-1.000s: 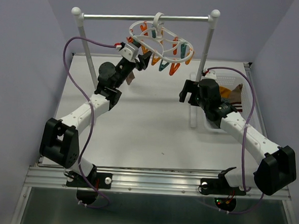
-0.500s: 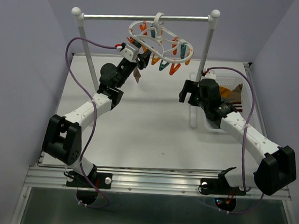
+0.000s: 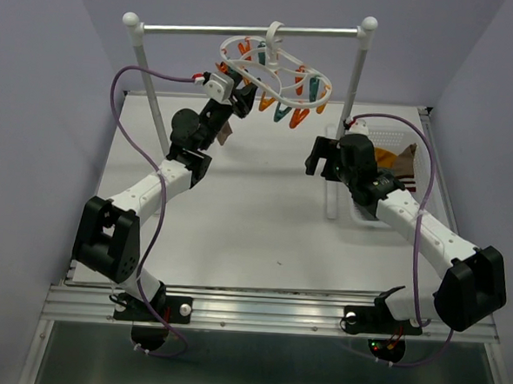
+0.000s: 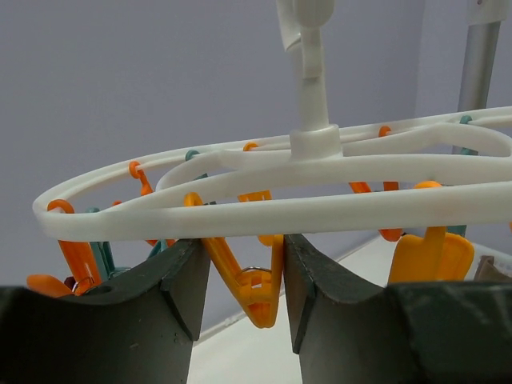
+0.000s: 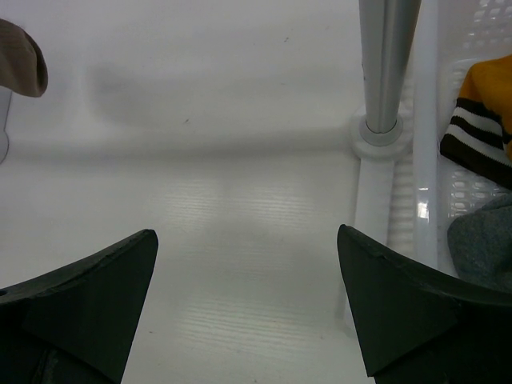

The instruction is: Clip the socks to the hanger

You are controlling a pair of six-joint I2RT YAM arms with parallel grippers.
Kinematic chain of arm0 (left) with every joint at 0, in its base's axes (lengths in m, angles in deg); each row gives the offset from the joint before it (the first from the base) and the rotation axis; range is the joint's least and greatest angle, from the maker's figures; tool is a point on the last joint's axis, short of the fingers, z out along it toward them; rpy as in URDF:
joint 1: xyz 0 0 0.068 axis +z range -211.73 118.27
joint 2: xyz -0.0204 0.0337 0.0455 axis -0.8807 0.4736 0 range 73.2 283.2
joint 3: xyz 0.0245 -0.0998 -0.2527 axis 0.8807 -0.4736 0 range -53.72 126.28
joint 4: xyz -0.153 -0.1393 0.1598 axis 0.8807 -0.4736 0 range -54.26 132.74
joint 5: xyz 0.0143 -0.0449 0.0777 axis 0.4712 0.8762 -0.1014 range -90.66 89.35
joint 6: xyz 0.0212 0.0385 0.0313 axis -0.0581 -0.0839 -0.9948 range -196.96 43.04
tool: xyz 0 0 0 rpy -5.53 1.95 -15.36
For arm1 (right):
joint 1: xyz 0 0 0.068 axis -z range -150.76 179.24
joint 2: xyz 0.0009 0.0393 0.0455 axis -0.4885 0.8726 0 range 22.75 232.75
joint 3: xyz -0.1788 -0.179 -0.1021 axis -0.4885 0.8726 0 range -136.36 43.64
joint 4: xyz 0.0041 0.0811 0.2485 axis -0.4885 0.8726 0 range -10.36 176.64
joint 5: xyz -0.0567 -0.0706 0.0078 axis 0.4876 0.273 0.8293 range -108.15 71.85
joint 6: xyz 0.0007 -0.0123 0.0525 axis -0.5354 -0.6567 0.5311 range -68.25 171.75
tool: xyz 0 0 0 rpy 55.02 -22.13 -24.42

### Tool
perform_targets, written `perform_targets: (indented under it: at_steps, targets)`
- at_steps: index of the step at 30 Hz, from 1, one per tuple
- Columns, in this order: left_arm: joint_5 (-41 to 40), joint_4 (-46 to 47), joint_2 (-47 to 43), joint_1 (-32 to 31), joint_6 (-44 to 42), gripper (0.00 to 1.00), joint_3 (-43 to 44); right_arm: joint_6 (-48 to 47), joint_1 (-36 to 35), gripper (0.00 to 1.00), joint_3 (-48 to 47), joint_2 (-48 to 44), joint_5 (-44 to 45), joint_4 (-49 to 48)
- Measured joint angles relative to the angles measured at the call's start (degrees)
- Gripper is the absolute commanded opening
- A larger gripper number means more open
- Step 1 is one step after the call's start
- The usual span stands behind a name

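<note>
Under the near left rim of the hanger (image 3: pixel 277 71), the left gripper (image 4: pixel 244 240) points upward, its fingers pinching an orange clip (image 4: pixel 256 292) that hangs lengthwise between them. Just below the hanger's left end dangles a brown sock (image 3: pixel 225 136); what holds it is hidden behind the arm. Lower, below the hanger's right end, the right gripper (image 5: pixel 246 230) is spread wide and holds nothing, with more socks (image 3: pixel 396 157) in a white basket (image 3: pixel 374 127) beyond it. Of the two, the left arm is plainly nearer the clips
</note>
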Motion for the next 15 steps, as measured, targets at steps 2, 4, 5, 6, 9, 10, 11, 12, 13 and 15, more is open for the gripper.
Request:
perform_targets:
  at_steps: [2, 4, 5, 6, 9, 10, 11, 12, 13, 15]
  targets:
    - [-0.42, -0.13, 0.0, 0.0, 0.83, 0.4, 0.0, 0.0, 0.0, 1.0, -0.02, 0.04, -0.17, 0.0]
    - [-0.68, -0.46, 0.0, 0.0, 1.55, 0.26, 0.09, -0.02, 0.0, 1.0, -0.02, 0.04, -0.26, 0.0]
    - [-0.87, -0.79, 0.09, 0.0, 1.95, 0.21, 0.33, -0.17, 0.0, 1.0, -0.04, 0.04, -0.28, 0.0]
    - [-0.96, -1.01, 0.17, 0.0, 2.34, 0.2, 0.57, -0.2, 0.0, 1.0, -0.04, 0.09, -0.33, 0.0]
    - [-1.07, -1.36, 0.26, 0.0, 4.15, 0.0, 0.96, -0.35, 0.0, 1.0, -0.2, 0.61, -0.7, -0.02]
    - [-1.05, -1.4, 0.26, 0.0, 5.11, 0.0, 1.07, -0.39, 0.0, 1.0, -0.26, 0.81, -0.87, -0.02]
    - [-1.07, -1.42, 0.26, 0.0, 5.77, 0.0, 1.09, -0.39, 0.0, 1.0, -0.26, 1.05, -1.07, -0.04]
    - [-1.07, -1.55, 0.26, 0.0, 6.67, 0.0, 1.14, -0.39, 0.0, 1.0, -0.26, 1.16, -1.18, -0.02]
    - [-1.05, -1.75, 0.26, 0.0, 7.43, 0.0, 1.22, -0.39, 0.0, 1.0, -0.26, 1.36, -1.29, -0.02]
    - [-0.9, -2.32, 0.26, 0.0, 8.96, 0.0, 1.42, -0.42, 0.0, 1.0, -0.26, 1.51, -1.55, -0.02]
